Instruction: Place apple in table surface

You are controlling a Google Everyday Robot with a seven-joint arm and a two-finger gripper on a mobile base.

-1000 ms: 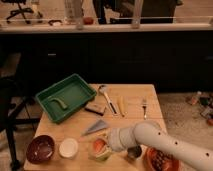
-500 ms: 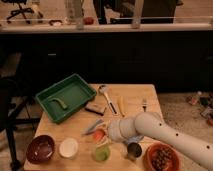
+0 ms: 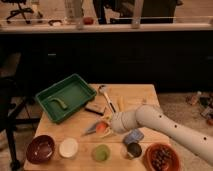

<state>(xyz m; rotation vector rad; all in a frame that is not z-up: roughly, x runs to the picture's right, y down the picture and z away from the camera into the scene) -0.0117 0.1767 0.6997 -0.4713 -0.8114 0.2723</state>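
The apple is small and orange-red, and it sits in the tip of my gripper, which is shut on it. The white arm reaches in from the lower right. The apple is held over the light tan table surface near its middle, beyond the small round green dish. I cannot tell whether the apple touches the wood.
A green tray with a green item lies at the back left. Utensils lie behind the gripper and a grey wedge beside it. Along the front edge stand a dark bowl, a white bowl, a dark cup and an orange-brown bowl.
The gripper took the apple up from the green dish and carried it away from the front edge toward the table's middle. The green dish now shows empty.
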